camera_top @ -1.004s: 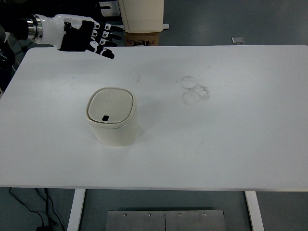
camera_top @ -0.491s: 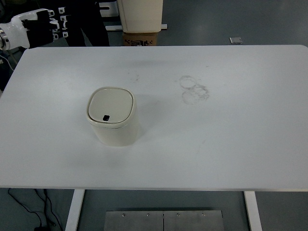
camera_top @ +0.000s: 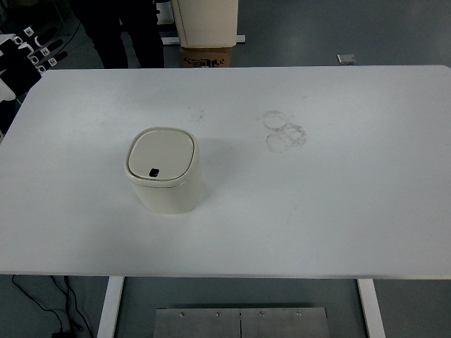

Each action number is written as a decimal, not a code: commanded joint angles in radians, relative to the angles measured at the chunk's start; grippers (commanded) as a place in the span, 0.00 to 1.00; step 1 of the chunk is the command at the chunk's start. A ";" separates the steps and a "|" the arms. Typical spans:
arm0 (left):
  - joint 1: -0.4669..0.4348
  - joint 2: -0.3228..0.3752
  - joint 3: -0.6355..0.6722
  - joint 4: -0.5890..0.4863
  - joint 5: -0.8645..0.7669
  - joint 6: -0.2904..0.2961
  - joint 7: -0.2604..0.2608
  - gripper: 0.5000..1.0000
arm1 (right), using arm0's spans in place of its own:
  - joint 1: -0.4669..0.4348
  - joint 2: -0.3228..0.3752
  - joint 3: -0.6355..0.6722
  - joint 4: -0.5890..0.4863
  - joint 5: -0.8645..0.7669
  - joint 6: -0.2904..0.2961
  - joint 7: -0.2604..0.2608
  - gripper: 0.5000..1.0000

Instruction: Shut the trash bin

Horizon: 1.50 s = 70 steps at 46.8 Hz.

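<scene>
On your white desk [camera_top: 317, 211], the cream rounded plastic trash bin [camera_top: 164, 170] stands left of centre with its lid lying flat and apparently shut, so little can go wrong unless you send a hand back in and nudge the light bin over or press its small dark latch and pop the lid open. Farther off, faint ring marks [camera_top: 285, 132] smudge the desktop, and the black-and-white left hand [camera_top: 25, 60] sits at the far left corner, well apart from the bin. Its fingers are spread open, though only part of it shows.
</scene>
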 commanded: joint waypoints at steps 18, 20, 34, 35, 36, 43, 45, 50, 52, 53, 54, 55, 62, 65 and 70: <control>0.142 -0.039 -0.156 0.064 -0.007 -0.006 -0.021 1.00 | 0.000 0.000 0.001 0.000 0.000 0.001 0.000 0.98; 0.153 -0.042 -0.171 0.064 -0.007 -0.007 -0.030 1.00 | 0.000 0.000 -0.001 0.000 0.000 0.000 0.000 0.98; 0.187 -0.044 -0.203 0.064 -0.010 -0.033 -0.038 1.00 | 0.000 0.000 0.001 0.000 0.000 0.000 0.000 0.98; 0.188 -0.044 -0.208 0.064 -0.010 -0.039 -0.038 1.00 | 0.000 0.000 0.001 0.000 0.000 0.000 -0.001 0.98; 0.190 -0.044 -0.211 0.066 -0.010 -0.045 -0.038 1.00 | 0.000 0.000 0.001 0.000 0.000 0.000 0.000 0.98; 0.213 -0.046 -0.236 0.064 -0.031 -0.056 -0.038 1.00 | 0.001 0.000 0.001 0.000 0.000 0.000 -0.001 0.98; 0.216 -0.046 -0.236 0.064 -0.039 -0.056 -0.038 1.00 | 0.000 0.000 -0.001 0.000 0.000 0.000 -0.001 0.98; 0.226 -0.046 -0.237 0.064 -0.043 -0.058 -0.038 1.00 | 0.000 0.000 0.001 0.000 0.000 0.000 0.000 0.98; 0.229 -0.046 -0.237 0.064 -0.045 -0.058 -0.038 1.00 | 0.000 0.000 -0.001 0.000 0.000 0.000 0.000 0.98; 0.229 -0.046 -0.237 0.064 -0.045 -0.058 -0.038 1.00 | 0.000 0.000 -0.001 0.000 0.000 0.000 -0.001 0.98; 0.231 -0.046 -0.237 0.064 -0.045 -0.058 -0.038 1.00 | 0.000 0.000 0.001 0.000 0.000 0.000 0.000 0.98; 0.231 -0.046 -0.237 0.064 -0.043 -0.058 -0.038 1.00 | 0.000 0.000 0.001 0.000 0.000 0.000 0.000 0.98; 0.234 -0.046 -0.237 0.064 -0.043 -0.058 -0.038 1.00 | 0.000 0.000 0.001 0.000 0.002 0.000 0.000 0.98; 0.234 -0.044 -0.237 0.064 -0.043 -0.058 -0.038 1.00 | 0.001 0.000 -0.001 0.000 0.000 0.000 0.000 0.98; 0.234 -0.044 -0.237 0.064 -0.042 -0.059 -0.038 1.00 | 0.001 0.000 0.001 0.000 0.000 0.000 0.000 0.98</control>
